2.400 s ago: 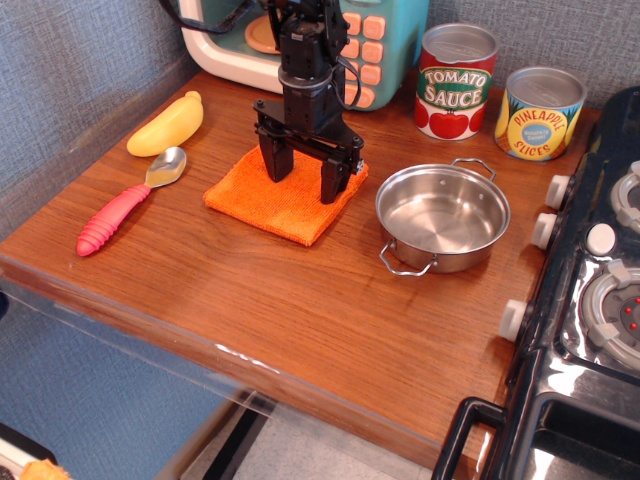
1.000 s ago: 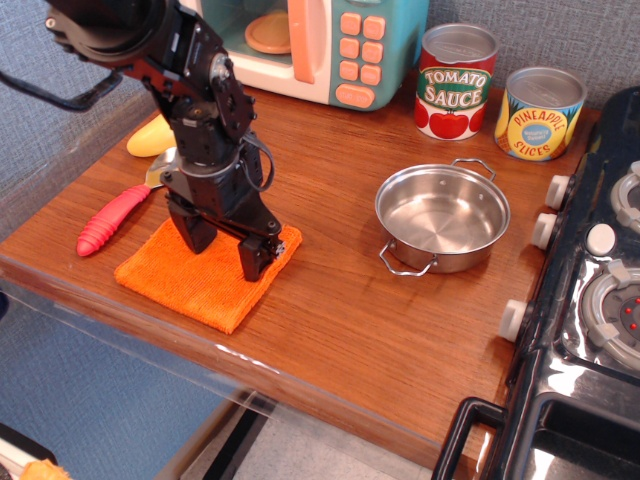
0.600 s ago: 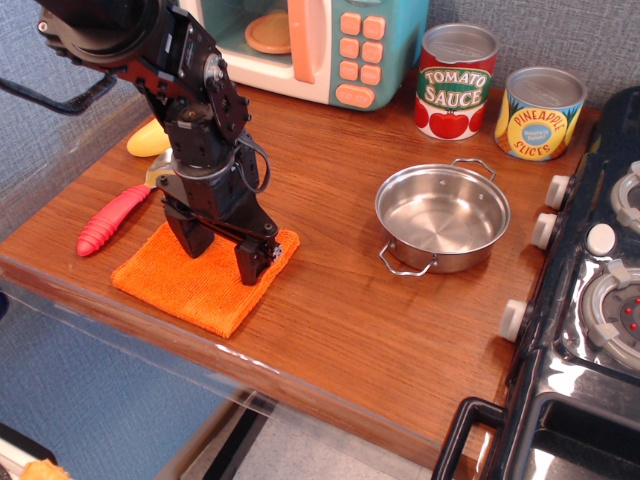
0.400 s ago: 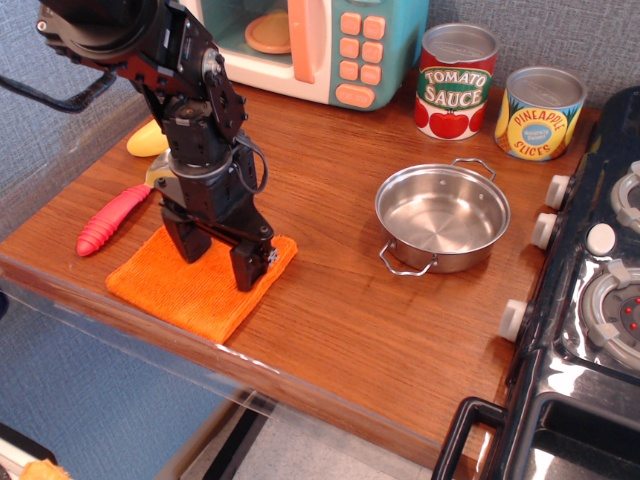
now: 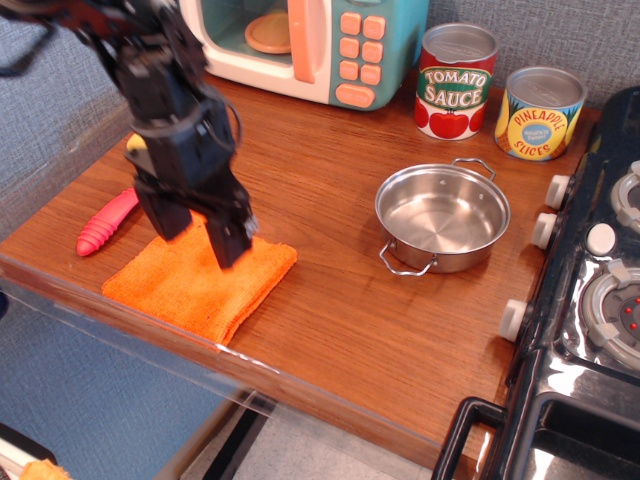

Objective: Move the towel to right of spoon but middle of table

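Observation:
The orange towel (image 5: 210, 288) lies flat near the front left edge of the wooden table (image 5: 340, 310). My gripper (image 5: 195, 240) hangs just above the towel's far half, its two black fingers spread apart and holding nothing. The spoon's pink-red handle (image 5: 105, 222) shows to the left of the towel; its silver bowl is hidden behind my arm.
A steel pot (image 5: 442, 216) sits right of centre. A toy microwave (image 5: 300, 40), a tomato sauce can (image 5: 455, 80) and a pineapple can (image 5: 540, 112) stand at the back. A black toy stove (image 5: 590, 300) fills the right side. A sliver of yellow banana (image 5: 133, 143) peeks from behind my arm.
The towel slid from the table's middle to the front left, beside the spoon handle. Since then my gripper has lifted off the cloth, which stays flat.

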Motion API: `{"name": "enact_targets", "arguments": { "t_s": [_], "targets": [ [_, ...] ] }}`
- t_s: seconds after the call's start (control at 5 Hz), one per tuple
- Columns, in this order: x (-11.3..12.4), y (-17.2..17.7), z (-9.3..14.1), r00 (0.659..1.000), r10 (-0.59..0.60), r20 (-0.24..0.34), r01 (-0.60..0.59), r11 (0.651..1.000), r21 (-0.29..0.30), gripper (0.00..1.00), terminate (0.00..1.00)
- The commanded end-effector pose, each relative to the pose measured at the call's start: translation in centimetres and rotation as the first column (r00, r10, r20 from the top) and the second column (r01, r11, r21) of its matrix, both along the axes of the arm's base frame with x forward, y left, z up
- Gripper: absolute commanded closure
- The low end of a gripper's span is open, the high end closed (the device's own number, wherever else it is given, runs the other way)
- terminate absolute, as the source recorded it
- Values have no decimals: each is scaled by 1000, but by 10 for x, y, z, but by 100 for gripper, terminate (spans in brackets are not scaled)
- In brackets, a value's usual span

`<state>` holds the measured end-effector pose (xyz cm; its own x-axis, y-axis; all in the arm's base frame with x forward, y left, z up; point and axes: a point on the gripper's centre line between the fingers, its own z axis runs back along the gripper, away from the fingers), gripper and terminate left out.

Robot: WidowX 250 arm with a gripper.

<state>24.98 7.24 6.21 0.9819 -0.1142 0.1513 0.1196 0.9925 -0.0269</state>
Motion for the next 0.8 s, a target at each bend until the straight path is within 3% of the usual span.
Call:
{"name": "enact_targets", "arguments": {
  "t_s": [0.0, 0.4, 0.6],
  "targets": [
    [-8, 8, 26, 999, 5, 33, -4, 1000, -25, 0, 0],
    [-8, 18, 28, 999, -38, 5, 38, 999, 2, 0, 0],
    [-8, 18, 28, 999, -38, 5, 38, 999, 2, 0, 100]
  ]
}}
